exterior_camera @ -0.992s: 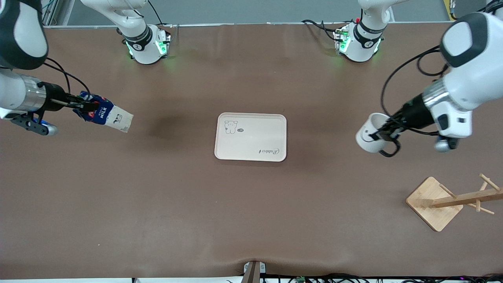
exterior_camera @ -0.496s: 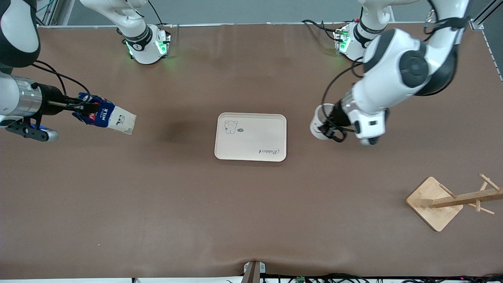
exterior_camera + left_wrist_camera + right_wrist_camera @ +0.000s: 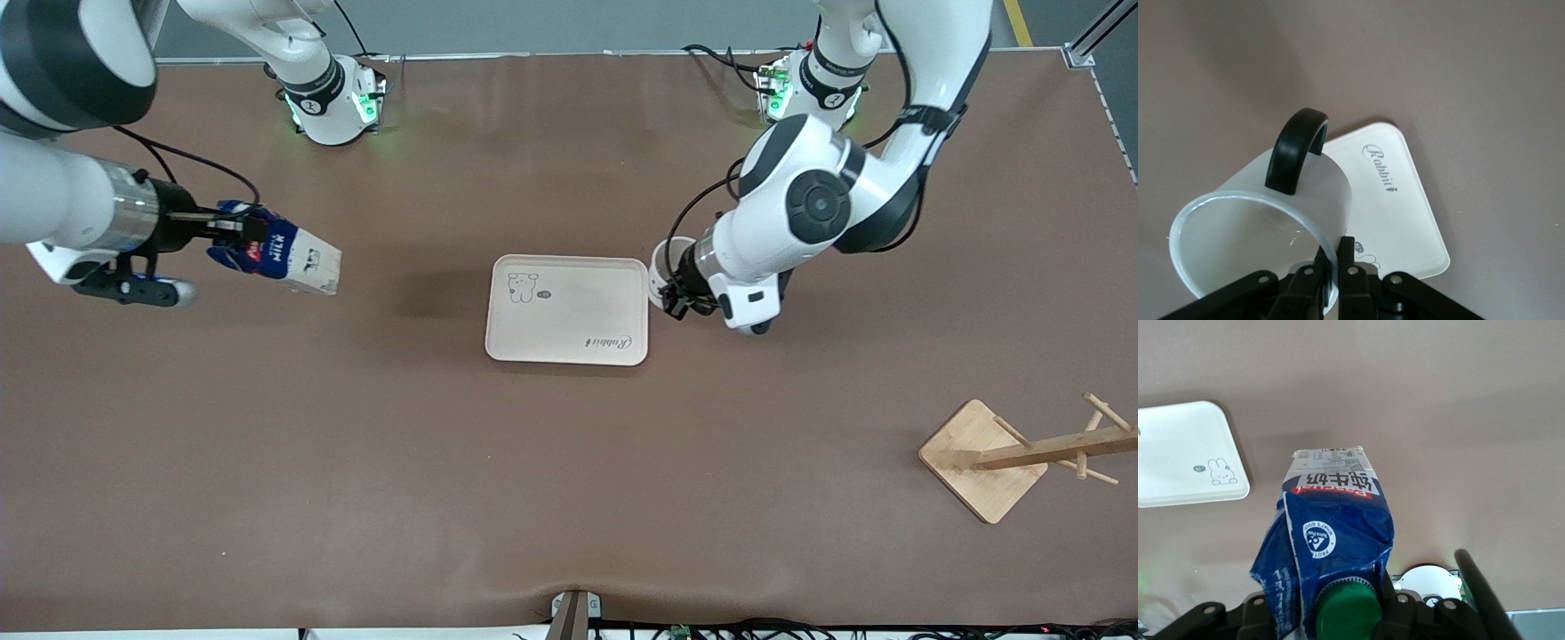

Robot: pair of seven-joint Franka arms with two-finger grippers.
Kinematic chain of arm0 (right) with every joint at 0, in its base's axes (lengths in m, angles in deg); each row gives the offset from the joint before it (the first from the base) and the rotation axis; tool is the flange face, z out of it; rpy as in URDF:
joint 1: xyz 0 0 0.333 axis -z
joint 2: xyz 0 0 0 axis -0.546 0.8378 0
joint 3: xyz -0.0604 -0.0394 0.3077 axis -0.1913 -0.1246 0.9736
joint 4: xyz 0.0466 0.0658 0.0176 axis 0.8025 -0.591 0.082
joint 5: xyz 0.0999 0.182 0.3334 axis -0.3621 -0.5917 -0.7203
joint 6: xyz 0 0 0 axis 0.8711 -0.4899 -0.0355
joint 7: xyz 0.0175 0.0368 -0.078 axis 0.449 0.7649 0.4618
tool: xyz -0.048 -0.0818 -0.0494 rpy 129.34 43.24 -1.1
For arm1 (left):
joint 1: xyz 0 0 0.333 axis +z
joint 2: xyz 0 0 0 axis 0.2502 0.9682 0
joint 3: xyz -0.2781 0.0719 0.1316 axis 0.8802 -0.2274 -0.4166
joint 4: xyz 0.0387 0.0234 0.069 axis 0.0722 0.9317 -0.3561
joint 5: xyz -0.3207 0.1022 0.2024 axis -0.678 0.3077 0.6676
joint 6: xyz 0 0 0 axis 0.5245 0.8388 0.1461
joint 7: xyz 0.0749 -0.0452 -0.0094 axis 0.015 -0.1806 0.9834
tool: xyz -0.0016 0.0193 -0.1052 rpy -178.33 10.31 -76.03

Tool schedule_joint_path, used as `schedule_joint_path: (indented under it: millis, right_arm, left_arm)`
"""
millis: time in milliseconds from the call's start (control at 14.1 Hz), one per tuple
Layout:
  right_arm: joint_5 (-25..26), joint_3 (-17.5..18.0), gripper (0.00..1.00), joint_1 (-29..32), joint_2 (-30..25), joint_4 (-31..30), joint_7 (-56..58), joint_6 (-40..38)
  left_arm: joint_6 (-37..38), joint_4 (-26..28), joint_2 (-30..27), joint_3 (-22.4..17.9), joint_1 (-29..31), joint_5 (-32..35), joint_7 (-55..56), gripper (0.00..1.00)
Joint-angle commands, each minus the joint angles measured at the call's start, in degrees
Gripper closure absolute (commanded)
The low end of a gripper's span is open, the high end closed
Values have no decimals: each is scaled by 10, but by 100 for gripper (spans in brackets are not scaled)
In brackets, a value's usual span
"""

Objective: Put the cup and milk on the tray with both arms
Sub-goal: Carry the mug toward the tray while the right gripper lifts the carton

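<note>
Bright, even overhead light, soft shadows on the table (image 3: 569, 498), sharp front view, mild wrist-view blur

The left arm reaches down from its base at the tabletop's back edge, elbow bent high and forearm sloping toward the tabletop's middle. Its left tool (image 3: 677, 298) is closed, fingers (image 3: 1350, 283) pinched on the rim of the cup (image 3: 662, 267). The right arm comes in high from the right arm's end of the tabletop, gripper pointing steeply down. Its right tool (image 3: 233, 238) is clamped on the top of the milk (image 3: 284, 258), held tilted above the tabletop.
</note>
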Motion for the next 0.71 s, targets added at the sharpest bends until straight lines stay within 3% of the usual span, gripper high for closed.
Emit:
schedule_joint_path:
  millis: [0, 354, 638]
  right_arm:
    - [-2, -3, 100, -15, 14, 16, 1, -9]
    - [-9, -3, 100, -50, 20, 11, -54, -3]
    - [-27, -3, 100, -79, 33, 9, -61, 15]
  left_arm:
    - [-31, -12, 35, -1, -21, 12, 43, 100]
    - [-91, -13, 95, -2, -48, 12, 88, 100]
    - [-94, -8, 117, -3, -62, 13, 97, 100]
